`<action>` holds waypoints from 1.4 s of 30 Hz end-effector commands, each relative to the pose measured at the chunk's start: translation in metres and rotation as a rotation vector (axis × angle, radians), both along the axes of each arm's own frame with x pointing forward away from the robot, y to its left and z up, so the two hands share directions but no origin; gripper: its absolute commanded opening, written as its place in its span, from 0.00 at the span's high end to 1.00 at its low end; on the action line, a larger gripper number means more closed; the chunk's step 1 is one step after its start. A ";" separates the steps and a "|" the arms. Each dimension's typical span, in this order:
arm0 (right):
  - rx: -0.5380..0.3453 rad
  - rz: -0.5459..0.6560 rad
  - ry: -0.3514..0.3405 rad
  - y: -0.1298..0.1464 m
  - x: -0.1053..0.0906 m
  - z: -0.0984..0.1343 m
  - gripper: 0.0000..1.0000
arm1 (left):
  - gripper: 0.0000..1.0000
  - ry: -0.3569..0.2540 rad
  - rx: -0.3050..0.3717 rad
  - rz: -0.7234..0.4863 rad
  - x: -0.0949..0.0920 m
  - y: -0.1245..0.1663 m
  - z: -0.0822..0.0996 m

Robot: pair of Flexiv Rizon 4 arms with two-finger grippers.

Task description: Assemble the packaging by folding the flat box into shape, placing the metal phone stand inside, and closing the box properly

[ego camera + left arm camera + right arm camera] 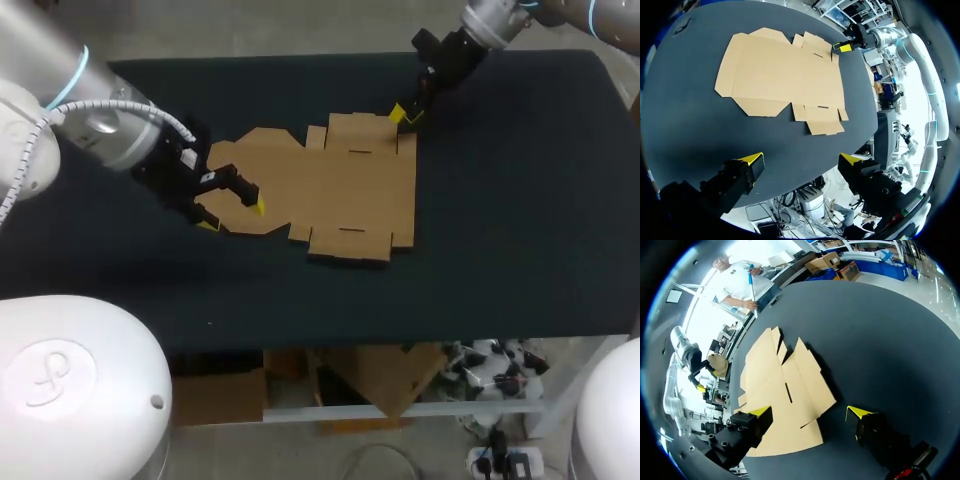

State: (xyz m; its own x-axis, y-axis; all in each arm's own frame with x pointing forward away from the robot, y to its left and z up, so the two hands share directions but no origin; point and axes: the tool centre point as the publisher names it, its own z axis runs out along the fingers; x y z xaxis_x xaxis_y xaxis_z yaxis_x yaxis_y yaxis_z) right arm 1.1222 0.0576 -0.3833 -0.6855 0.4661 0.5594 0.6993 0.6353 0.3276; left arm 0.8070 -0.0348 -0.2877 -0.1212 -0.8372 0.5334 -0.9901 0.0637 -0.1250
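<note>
Lying flat and wholly unfolded on the dark table top (500, 200), the brown cardboard box blank (330, 190) is entered as the main item. All its panels and flaps are spread out and none is raised. From this it is judged that the folding step has not yet begun.

Left gripper (234, 215): placed at the blank's left edge, beside the pointed side flaps. Its yellow-tipped fingers are spread wide and nothing is held between them. In its own wrist view the blank is seen ahead of the fingers and apart from them, so the gripper is taken to hang above the table. This placing is judged to suit lifting or pinning that side of the blank.

Right gripper (405, 112): placed at the blank's far right corner. The fingers are parted widely and empty. In its wrist view one finger is seen over the cardboard, the other over bare table beside the blank, and the blank's edge lies between them. The straddle is judged to be a preparation for catching that corner flap.

Metal phone stand: judged to be the small dark metallic object lying at the table's far left end.
</note>
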 end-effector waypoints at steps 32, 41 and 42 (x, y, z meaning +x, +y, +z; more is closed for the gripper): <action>0.022 0.079 0.057 0.024 0.009 -0.009 0.02 | 0.00 -0.025 0.015 0.021 -0.016 0.005 0.001; 0.020 0.110 0.068 0.028 0.007 -0.010 0.08 | 0.00 -0.024 0.011 0.026 -0.017 0.007 0.000; 0.017 0.112 0.069 0.029 0.007 -0.010 0.09 | 0.00 -0.024 0.011 0.027 -0.017 0.007 0.000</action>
State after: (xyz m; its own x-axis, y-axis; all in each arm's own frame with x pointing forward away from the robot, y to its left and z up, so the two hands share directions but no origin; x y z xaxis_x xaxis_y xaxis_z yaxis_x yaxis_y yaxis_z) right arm 1.1194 0.0847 -0.3924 -0.7090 0.4112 0.5729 0.6508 0.6943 0.3071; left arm 0.7913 -0.0282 -0.2877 -0.1124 -0.8447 0.5233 -0.9885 0.0416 -0.1451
